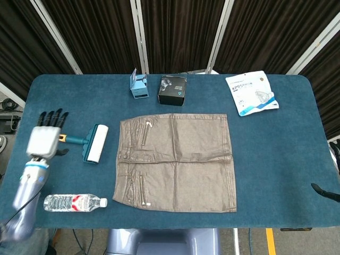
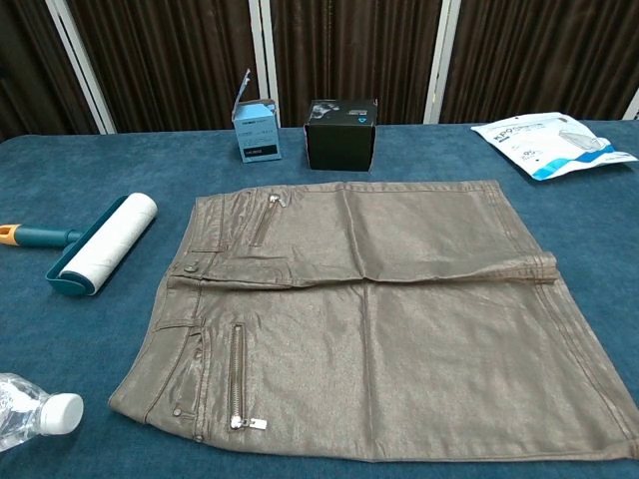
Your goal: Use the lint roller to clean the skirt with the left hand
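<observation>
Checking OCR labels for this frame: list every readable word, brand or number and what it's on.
"KP95": partly legible on the white and blue pouch; I read it with doubt.
Blue box: dark label, print too small to read.
Black box: teal markings, unreadable.
Water bottle: red label, blurred.
Skirt, lint roller: no text seen.

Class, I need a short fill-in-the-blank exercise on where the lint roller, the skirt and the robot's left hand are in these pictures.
1. The lint roller lies on the table, to the ____ of the skirt.
2. The left hand holds ____, fingers spread.
3. The water bottle lies on its ____.

Missing words: left; nothing; side
</observation>
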`<action>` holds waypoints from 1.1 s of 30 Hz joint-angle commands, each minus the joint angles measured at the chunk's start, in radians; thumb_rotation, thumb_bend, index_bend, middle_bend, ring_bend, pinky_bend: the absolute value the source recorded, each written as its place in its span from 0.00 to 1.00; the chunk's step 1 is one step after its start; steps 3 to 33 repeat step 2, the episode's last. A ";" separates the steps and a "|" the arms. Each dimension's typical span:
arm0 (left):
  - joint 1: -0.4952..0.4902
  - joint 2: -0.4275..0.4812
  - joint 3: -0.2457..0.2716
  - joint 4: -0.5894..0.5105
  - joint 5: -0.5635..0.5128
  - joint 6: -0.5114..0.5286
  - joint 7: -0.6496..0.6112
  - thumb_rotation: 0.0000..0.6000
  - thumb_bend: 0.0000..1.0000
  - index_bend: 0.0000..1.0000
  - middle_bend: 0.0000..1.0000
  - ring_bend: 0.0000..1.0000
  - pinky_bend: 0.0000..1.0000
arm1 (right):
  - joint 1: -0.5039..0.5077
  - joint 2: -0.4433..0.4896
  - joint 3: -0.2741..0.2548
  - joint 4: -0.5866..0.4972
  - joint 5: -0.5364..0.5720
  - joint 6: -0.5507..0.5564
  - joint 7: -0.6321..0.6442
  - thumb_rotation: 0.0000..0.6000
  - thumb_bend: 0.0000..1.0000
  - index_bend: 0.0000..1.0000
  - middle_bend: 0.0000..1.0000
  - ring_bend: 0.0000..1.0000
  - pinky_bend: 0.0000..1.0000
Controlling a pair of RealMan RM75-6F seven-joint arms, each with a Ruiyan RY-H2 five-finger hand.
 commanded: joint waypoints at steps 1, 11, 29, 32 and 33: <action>0.224 0.094 0.069 -0.108 0.272 0.215 -0.183 1.00 0.00 0.00 0.00 0.00 0.00 | 0.000 -0.002 0.000 0.004 -0.001 0.003 0.003 1.00 0.00 0.00 0.00 0.00 0.00; 0.241 0.093 0.074 -0.104 0.294 0.230 -0.183 1.00 0.00 0.00 0.00 0.00 0.00 | 0.000 -0.003 0.001 0.007 -0.001 0.004 0.005 1.00 0.00 0.00 0.00 0.00 0.00; 0.241 0.093 0.074 -0.104 0.294 0.230 -0.183 1.00 0.00 0.00 0.00 0.00 0.00 | 0.000 -0.003 0.001 0.007 -0.001 0.004 0.005 1.00 0.00 0.00 0.00 0.00 0.00; 0.241 0.093 0.074 -0.104 0.294 0.230 -0.183 1.00 0.00 0.00 0.00 0.00 0.00 | 0.000 -0.003 0.001 0.007 -0.001 0.004 0.005 1.00 0.00 0.00 0.00 0.00 0.00; 0.241 0.093 0.074 -0.104 0.294 0.230 -0.183 1.00 0.00 0.00 0.00 0.00 0.00 | 0.000 -0.003 0.001 0.007 -0.001 0.004 0.005 1.00 0.00 0.00 0.00 0.00 0.00</action>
